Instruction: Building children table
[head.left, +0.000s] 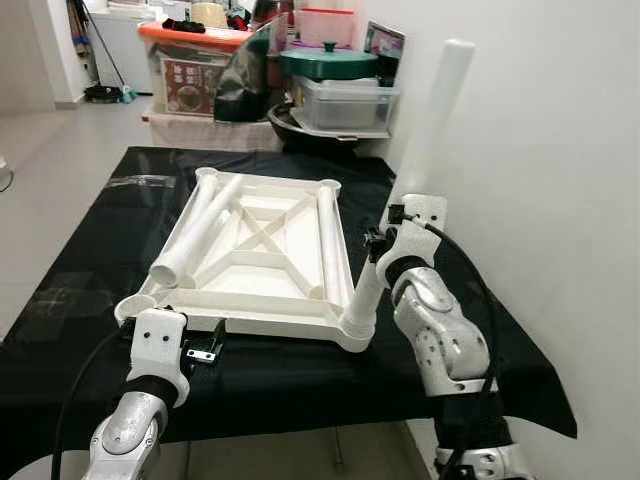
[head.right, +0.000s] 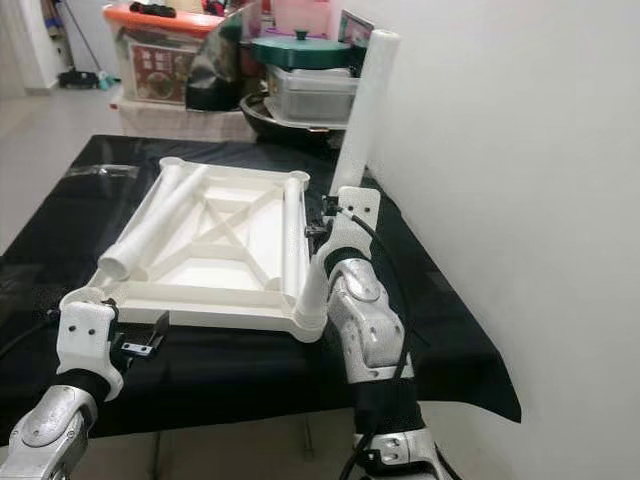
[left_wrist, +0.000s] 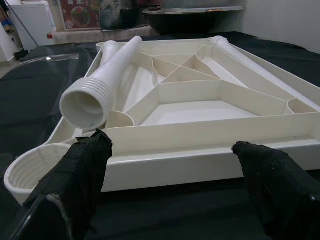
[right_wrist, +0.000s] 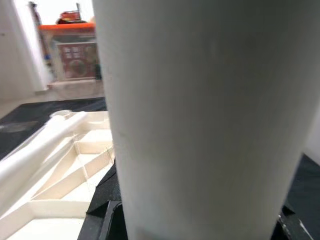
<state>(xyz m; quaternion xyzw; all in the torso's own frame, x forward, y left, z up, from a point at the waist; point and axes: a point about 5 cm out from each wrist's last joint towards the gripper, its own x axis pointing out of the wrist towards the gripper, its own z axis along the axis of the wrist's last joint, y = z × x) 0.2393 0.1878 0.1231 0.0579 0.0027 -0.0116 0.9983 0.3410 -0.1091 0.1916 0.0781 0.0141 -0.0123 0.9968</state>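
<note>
Resting upside down on a black cloth (head.left: 300, 380), the white tabletop (head.left: 270, 262) shows its ribbed underside. Nearest, the left gripper (left_wrist: 175, 165) hovers just before the tabletop's near edge, fingers (left_wrist: 82, 165) spread wide apart, holding nothing. At the tabletop's near right corner, the right gripper (head.left: 385, 240) is clamped on a white leg (head.left: 435, 110) that stands tilted in the corner socket (head.left: 358, 328). A second leg (head.left: 195, 235) lies loose along the tabletop's left side; a third leg (head.left: 333, 240) lies along its right side. Beyond the tabletop's far edge sit storage bins (head.left: 195, 65) and a green pot (head.left: 328, 62).
</note>
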